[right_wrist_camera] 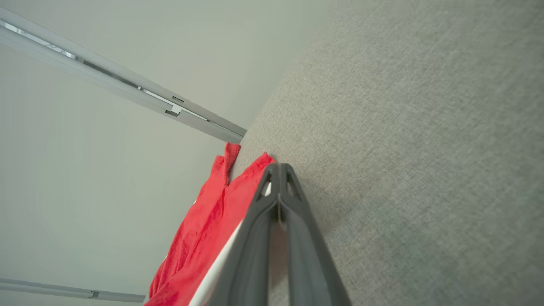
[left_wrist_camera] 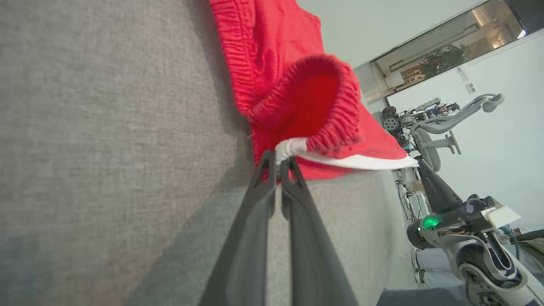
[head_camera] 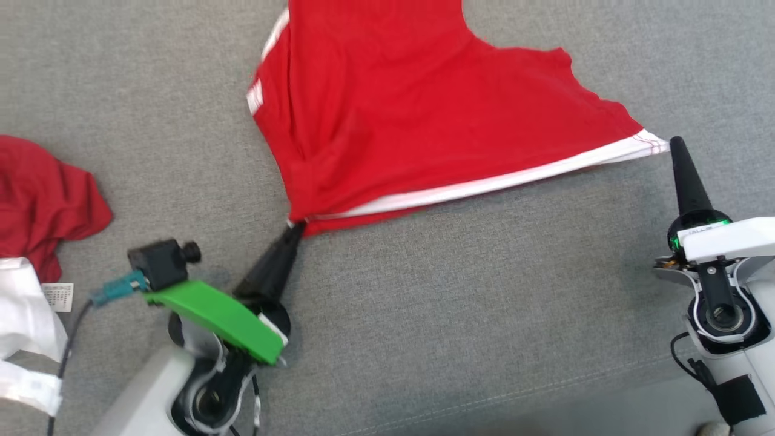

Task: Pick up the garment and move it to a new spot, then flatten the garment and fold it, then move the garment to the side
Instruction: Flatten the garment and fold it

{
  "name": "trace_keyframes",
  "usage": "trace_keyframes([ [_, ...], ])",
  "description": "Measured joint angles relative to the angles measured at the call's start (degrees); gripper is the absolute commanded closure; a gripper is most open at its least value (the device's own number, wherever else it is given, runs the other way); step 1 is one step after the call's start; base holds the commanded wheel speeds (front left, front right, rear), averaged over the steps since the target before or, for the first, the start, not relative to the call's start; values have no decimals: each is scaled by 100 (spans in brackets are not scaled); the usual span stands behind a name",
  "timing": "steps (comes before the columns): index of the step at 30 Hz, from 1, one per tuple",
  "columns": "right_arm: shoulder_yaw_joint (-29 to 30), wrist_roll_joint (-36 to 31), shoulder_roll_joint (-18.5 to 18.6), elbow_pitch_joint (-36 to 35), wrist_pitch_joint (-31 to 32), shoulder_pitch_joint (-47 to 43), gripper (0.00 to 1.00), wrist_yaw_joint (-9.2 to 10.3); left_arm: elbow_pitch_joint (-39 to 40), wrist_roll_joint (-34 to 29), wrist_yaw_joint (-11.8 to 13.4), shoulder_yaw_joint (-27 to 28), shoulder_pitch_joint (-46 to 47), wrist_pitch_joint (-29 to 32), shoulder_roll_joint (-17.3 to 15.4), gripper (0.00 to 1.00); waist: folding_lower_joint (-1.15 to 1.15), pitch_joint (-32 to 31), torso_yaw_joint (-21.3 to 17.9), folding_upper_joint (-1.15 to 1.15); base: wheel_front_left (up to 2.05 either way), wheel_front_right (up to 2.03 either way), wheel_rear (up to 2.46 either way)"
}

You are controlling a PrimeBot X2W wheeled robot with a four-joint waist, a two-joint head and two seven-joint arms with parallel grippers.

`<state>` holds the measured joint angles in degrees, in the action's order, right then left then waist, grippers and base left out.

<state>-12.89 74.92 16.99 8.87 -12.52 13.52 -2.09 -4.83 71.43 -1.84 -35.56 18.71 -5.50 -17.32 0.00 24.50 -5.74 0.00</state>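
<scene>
Holding the red garment (head_camera: 412,109) by its white-trimmed near edge, stretched taut, with the rest spread toward the far edge of the grey upholstered surface (head_camera: 454,303). Clamped on its left corner with the left gripper (head_camera: 295,229), on its right corner with the right gripper (head_camera: 674,144). At the left edge, another red cloth (head_camera: 42,194).

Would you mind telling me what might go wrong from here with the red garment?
The right gripper seems to pinch only the very corner of the red garment, so that corner may slip free under tension. The left gripper holds bunched fabric, which could leave creases when flattening.
</scene>
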Motion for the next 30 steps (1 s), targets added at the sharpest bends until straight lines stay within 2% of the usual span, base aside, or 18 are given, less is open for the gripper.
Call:
trace_keyframes([
  [3, -33, -143, 236, -16, 1, -77, 100, -154, 71, 82, -138, -182, -425, 13, 42, 100, 0, -222, 62, 0, 0, 0, 0],
  [9, -51, -79, 567, -143, 149, -871, 100, -245, 77, 214, -270, -380, -1000, -96, 174, 100, 0, -486, 226, 0, 0, 0, 0],
  [14, 77, 148, 880, -334, 314, -1646, 100, -248, 93, 409, -314, -501, -1399, -103, 199, 100, 0, -644, 363, 0, 0, 0, 0],
  [20, 263, 422, 1271, -700, 554, -2446, 100, -325, 358, 586, -376, -620, -1952, -3, -53, 100, 0, -674, 390, 0, 0, 0, 0],
  [30, 393, 514, 1573, -1497, 700, -2446, 100, -394, 937, 712, -422, -653, -1962, 122, -129, 100, 0, -722, 400, 0, 0, 0, 0],
])
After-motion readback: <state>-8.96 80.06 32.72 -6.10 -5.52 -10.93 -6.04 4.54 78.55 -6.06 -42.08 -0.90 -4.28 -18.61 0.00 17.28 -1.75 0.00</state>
